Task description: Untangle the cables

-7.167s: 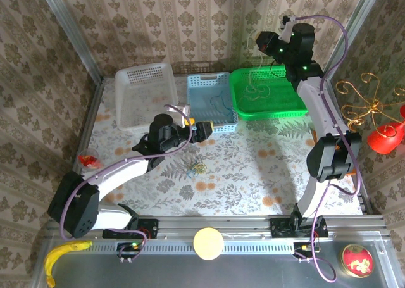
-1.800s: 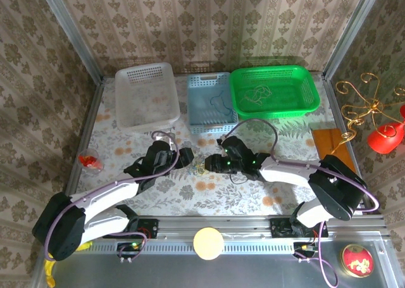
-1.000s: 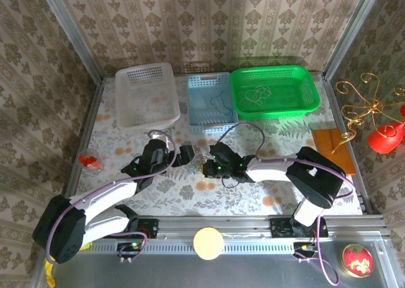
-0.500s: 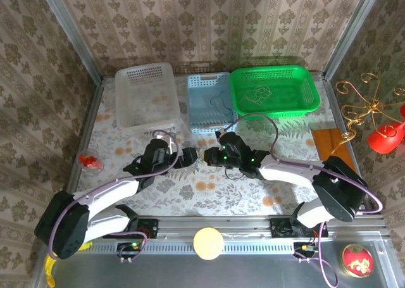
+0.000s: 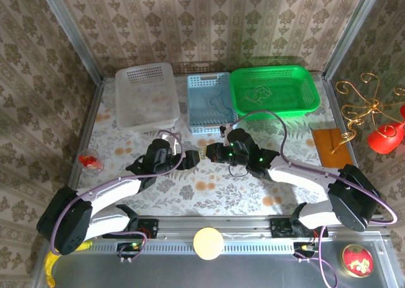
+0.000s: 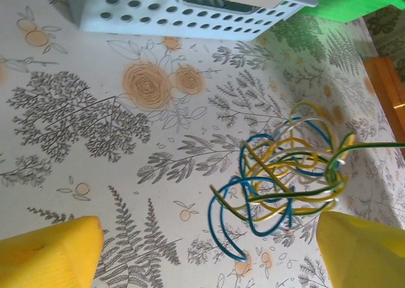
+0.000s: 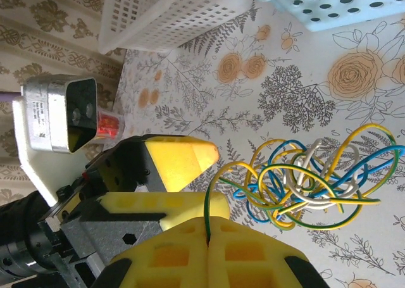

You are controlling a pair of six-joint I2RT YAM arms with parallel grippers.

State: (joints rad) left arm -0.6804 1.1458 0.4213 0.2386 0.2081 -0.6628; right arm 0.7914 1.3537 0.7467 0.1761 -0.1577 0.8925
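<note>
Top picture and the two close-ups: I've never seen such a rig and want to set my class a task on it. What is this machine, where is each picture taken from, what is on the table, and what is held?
This is a robot with two arms bolted at the table's near edge. Each arm ends in a two-finger hand. The wide picture comes from a fixed camera above and behind the arms. Each close-up comes from a camera on one wrist.

At the back of the table stand a white basket, a blue basket and a green basket. Between the hands is a tangle of yellow, blue, white and green cables.

The right hand is shut on one green strand of the cables. The left hand is open, with its yellow fingers on either side of the tangle.
</note>
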